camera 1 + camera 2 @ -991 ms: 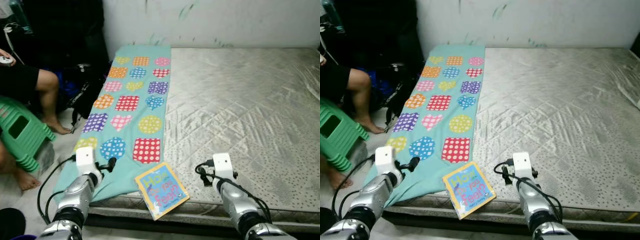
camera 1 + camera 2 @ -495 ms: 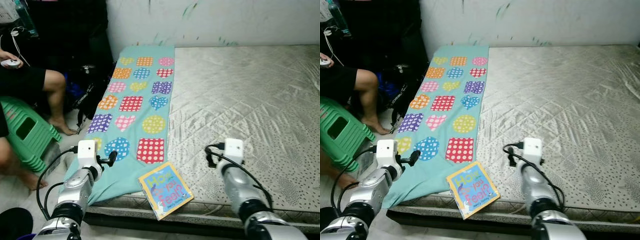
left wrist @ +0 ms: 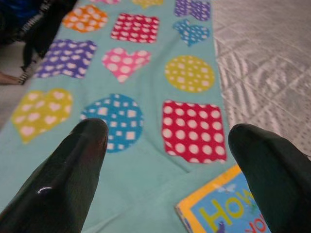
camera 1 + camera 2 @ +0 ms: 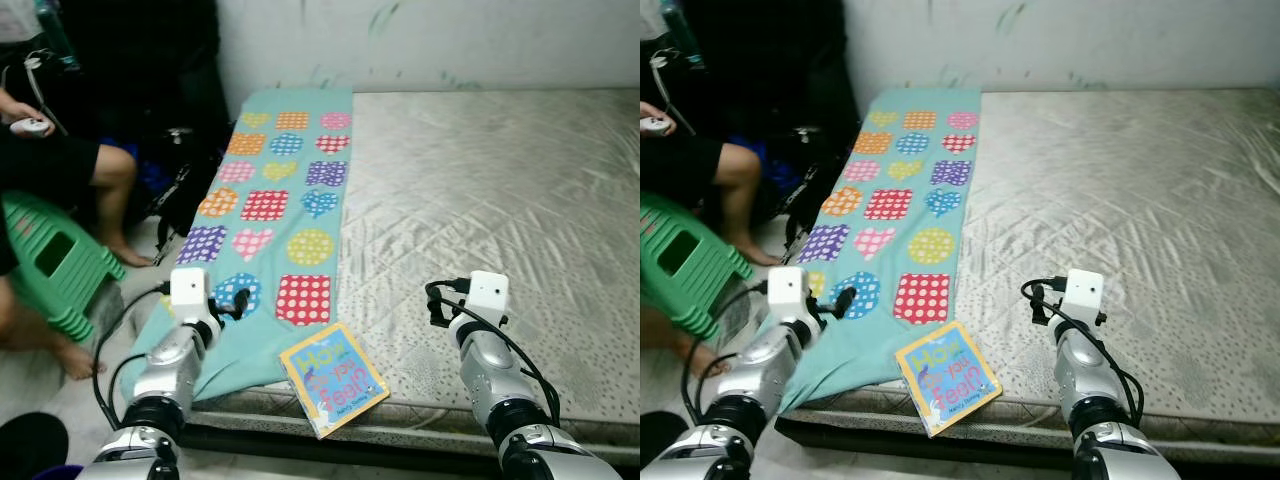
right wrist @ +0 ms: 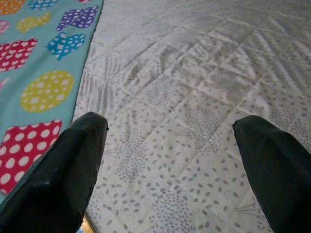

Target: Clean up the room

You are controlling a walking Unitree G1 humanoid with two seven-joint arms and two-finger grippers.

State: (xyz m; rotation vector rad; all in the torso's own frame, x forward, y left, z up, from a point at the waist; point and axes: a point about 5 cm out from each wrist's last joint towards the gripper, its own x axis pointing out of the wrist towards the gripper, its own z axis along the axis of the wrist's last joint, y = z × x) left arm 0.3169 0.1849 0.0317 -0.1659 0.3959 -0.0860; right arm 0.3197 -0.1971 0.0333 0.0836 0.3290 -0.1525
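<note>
Book (image 4: 334,376) lies flat at the near edge of the bed (image 4: 500,190), one corner poking out past the mattress edge, its yellow-bordered blue cover facing up with big coloured letters. It rests partly on the near end of the cloth (image 4: 275,215), a teal strip printed with dotted hearts, squares and circles that runs along the bed's left side from the wall to the near edge, where it hangs over the side.

Left pincer (image 3: 167,160) hovers over the near part of the cloth, just left of the book, its two black fingers (image 3: 73,170) spread wide with nothing between them; the book's corner shows between the fingertips in the left wrist view. Right pincer (image 5: 170,160) hovers above the bare quilted mattress to the right of the book, also spread wide and holding nothing, with the cloth's edge off to one side in the right wrist view.

On the floor to the left of the bed, a person (image 4: 60,165) sits on a green stool (image 4: 50,265), bare legs out, a small white object in one hand. A dark bag (image 4: 180,180) lies between the person and the bed.
</note>
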